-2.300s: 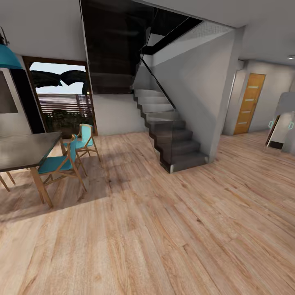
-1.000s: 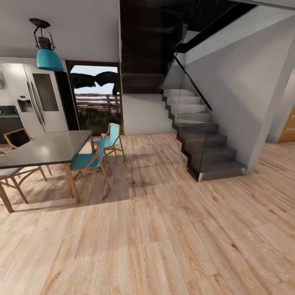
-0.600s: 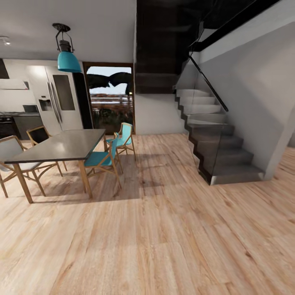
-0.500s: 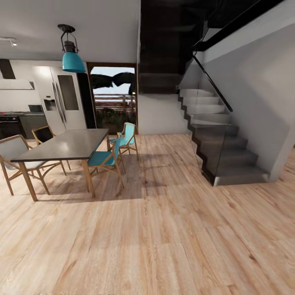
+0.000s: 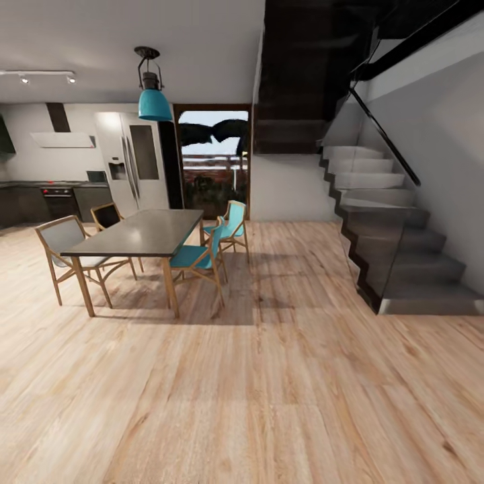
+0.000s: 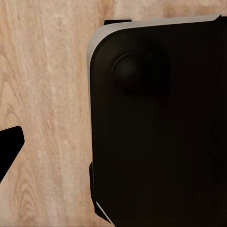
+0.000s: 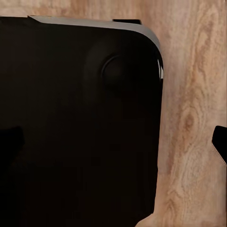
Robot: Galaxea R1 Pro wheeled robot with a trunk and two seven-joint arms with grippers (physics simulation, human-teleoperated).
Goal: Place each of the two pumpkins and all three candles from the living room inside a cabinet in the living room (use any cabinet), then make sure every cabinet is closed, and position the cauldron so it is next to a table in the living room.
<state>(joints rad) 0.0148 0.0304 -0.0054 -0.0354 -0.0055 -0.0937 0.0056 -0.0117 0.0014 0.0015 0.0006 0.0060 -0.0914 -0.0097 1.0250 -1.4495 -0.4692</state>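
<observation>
The pumpkins, the candles, the cabinet and the cauldron are out of view. In the left wrist view my left gripper (image 6: 113, 146) hangs over the robot's black base (image 6: 161, 132) and the wood floor (image 6: 47, 94). One dark fingertip (image 6: 9, 146) shows at the frame's edge, and nothing is held. In the right wrist view my right gripper (image 7: 113, 142) hangs over the same black base (image 7: 80, 123), its fingertips (image 7: 220, 142) wide apart and empty.
A dark dining table (image 5: 144, 232) with teal chairs (image 5: 198, 255) and a grey chair (image 5: 64, 236) stands at the left, under a teal pendant lamp (image 5: 154, 104). A grey staircase (image 5: 403, 255) rises at the right. Beyond are a fridge (image 5: 138, 161) and a glass door (image 5: 215, 161).
The camera has swung to the left: the table and staircase slid right in the picture, and the kitchen with its fridge came into view. Nothing in the room itself moved.
</observation>
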